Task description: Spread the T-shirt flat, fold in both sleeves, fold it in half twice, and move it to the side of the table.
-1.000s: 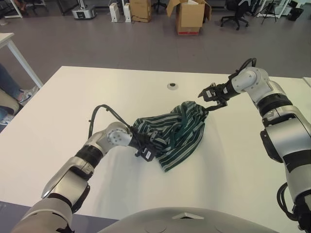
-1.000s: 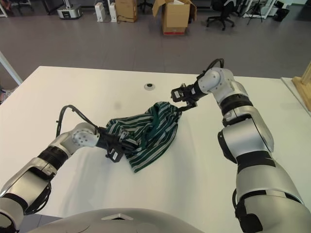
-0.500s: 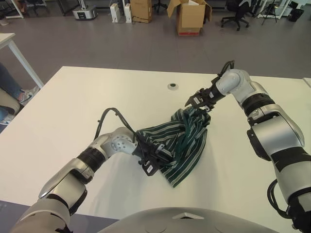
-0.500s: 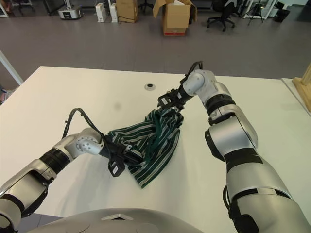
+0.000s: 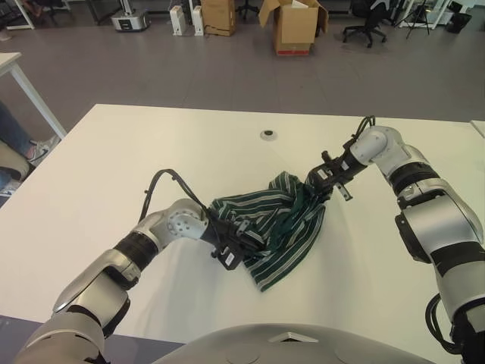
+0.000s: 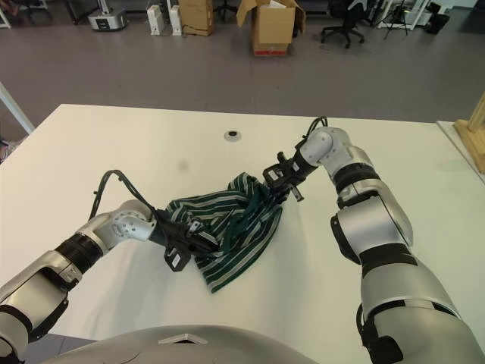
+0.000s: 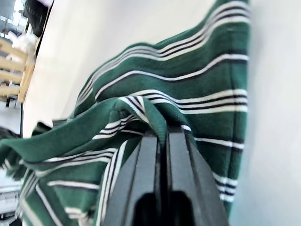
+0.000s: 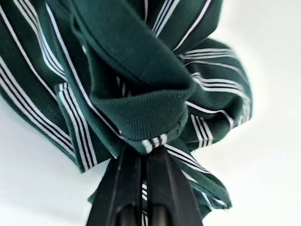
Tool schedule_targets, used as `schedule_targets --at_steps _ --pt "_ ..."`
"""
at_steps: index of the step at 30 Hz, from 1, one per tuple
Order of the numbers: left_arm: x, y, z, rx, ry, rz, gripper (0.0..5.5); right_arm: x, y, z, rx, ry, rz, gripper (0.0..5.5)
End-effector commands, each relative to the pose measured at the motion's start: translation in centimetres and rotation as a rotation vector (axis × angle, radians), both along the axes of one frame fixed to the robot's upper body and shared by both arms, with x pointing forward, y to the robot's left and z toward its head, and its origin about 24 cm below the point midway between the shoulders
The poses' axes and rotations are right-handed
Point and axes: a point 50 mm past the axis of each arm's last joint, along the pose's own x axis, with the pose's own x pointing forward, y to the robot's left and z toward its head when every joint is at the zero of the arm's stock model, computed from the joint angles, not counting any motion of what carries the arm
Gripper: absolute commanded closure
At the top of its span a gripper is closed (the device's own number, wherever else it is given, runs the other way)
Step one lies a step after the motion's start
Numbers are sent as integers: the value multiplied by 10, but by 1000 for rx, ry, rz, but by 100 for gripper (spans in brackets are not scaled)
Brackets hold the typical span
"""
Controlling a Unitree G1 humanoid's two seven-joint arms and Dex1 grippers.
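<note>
Left gripper (image 5: 229, 252) and right gripper (image 5: 322, 180) each pinch tight on opposite ends of the crumpled striped T-shirt (image 5: 284, 218), seemingly to lift it off the table (image 5: 114, 152).

We've got soft knit cloth here — the T-shirt (image 5: 284, 227), matt, its collar band finely ribbed. The desk (image 5: 114, 167) looks smooth and matt to us. On the left gripper (image 7: 162, 136) and right gripper (image 8: 141, 155) — jaws of smooth black plastic, faint sheen.
</note>
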Motion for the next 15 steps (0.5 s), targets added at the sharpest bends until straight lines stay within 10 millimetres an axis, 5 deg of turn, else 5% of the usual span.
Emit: schedule_targets --at_steps 1,4,7,11,15 --pt "19 26 6 35 25 198 550 -3 -7 17 248 -63 -88 549" --pt "43 37 39 -73 -26 335 550 -7 -19 49 508 -134 -267 549" --pt "66 34 109 -426 6 449 550 -14 -42 87 744 -248 -480 549" --pt "80 38 194 -762 3 458 550 -25 -54 110 871 -343 -614 549" --pt "85 45 231 -843 -59 458 550 -28 -55 137 954 -411 -659 549"
